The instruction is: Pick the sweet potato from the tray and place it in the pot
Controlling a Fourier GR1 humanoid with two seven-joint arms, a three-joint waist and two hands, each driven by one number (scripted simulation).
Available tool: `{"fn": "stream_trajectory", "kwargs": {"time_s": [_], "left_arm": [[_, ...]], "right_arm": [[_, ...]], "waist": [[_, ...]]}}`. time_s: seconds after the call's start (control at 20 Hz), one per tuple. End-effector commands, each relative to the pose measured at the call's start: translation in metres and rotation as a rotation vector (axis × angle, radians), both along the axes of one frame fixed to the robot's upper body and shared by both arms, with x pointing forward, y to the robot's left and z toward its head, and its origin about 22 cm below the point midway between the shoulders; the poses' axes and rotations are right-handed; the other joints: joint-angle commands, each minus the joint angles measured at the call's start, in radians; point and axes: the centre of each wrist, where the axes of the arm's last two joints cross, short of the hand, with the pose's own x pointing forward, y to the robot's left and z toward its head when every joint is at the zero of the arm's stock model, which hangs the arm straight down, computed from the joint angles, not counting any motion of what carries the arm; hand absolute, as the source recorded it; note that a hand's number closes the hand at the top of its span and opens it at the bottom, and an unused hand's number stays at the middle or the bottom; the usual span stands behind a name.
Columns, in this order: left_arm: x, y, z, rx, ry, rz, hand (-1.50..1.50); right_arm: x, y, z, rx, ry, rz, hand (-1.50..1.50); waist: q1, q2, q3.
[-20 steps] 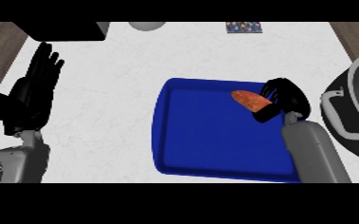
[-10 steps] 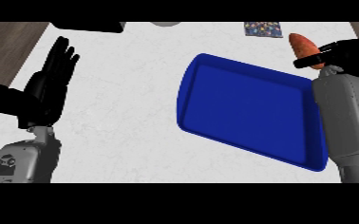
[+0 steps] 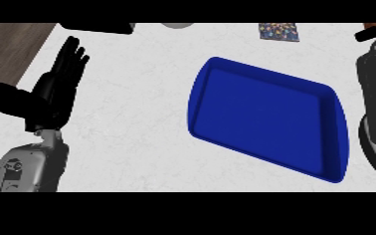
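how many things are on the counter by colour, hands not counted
blue: 1, the tray
multicoloured: 1, a patterned card at the far edge
grey: 1, a round thing cut off by the far edge
black: 1, a dark thing at the far left edge
total: 4

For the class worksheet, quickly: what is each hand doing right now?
Left hand: open, fingers straight, resting at the view's left, holding nothing.
Right hand: only a sliver shows at the right edge; its state cannot be told.
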Motion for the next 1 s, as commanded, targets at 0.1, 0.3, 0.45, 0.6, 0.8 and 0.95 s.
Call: {"fn": "stream_trajectory", "kwargs": {"time_s": [0.1, 0.3, 0.45, 0.6, 0.8, 0.95], "left_arm": [[0.007, -0.003, 0.003, -0.008, -0.005, 0.025, 0.00], [-0.005, 0.013, -0.007, 0.008, 0.022, 0.056, 0.00], [0.001, 0.008, -0.007, -0.002, 0.021, 0.065, 0.00], [-0.002, 0.017, -0.010, -0.014, 0.023, 0.077, 0.00], [-0.001, 0.028, -0.003, -0.003, 0.032, 0.111, 0.00], [-0.008, 0.029, -0.012, -0.010, 0.023, 0.096, 0.00]], "right_arm": [[0.012, 0.005, 0.026, -0.006, -0.170, -0.288, 1.50], [0.010, 0.002, 0.025, -0.013, -0.218, -0.315, 1.50], [0.008, 0.005, 0.016, -0.002, -0.210, -0.338, 1.50], [0.000, -0.012, 0.009, 0.018, -0.273, -0.360, 1.50], [-0.019, -0.037, -0.026, 0.006, -0.307, -0.370, 1.50], [-0.030, -0.054, -0.055, -0.047, -0.191, -0.430, 1.50]], "waist": [[-0.013, -0.001, 0.003], [-0.036, -0.020, 0.004], [-0.063, -0.022, 0.004], [-0.070, -0.026, 0.005], [-0.091, -0.029, 0.006], [-0.082, -0.026, 0.005]]}}
